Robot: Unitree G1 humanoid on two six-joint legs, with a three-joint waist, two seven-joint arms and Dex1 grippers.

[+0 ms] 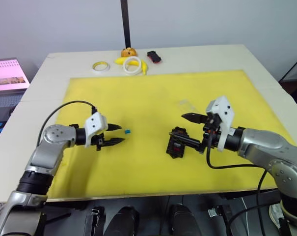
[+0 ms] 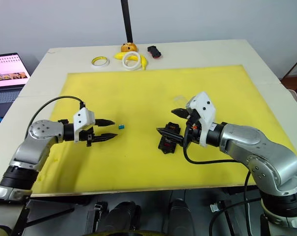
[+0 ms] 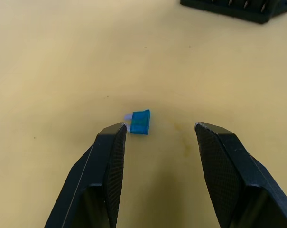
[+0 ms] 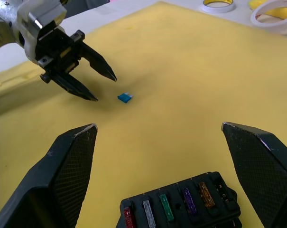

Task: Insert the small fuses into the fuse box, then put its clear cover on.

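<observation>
The yellow mat [image 1: 153,162] covers most of the white table [image 1: 50,73]. The left gripper [image 1: 120,134] is positioned low over the mat with its two black fingers spread apart and holding nothing. One teal fuse [image 1: 127,131] lies flat on the mat just beyond the fingertips; in the left wrist view the teal fuse [image 3: 139,122] sits close to one fingertip [image 3: 115,135] and clear of the other. The fuse box [image 1: 176,143] rests on the mat well to the right of this fuse, near the mat's centre. The right gripper [image 1: 183,127] is stationed at the fuse box with its fingers opened wide, one finger over the box and one above it, gripping nothing. In the right wrist view the fuse box [image 4: 181,209] lies between the two spread fingers, and a row of its slots holds seated fuses [image 4: 167,206] in red, grey, green, purple and orange. The clear cover [image 1: 186,104] lies flat on the mat beyond the right gripper, apart from the box. At the far edge of the table, off the mat, lie two tape rings [image 1: 132,65], a yellow object [image 1: 122,60], an orange object [image 1: 129,51] and a black-and-red object [image 1: 154,57].
</observation>
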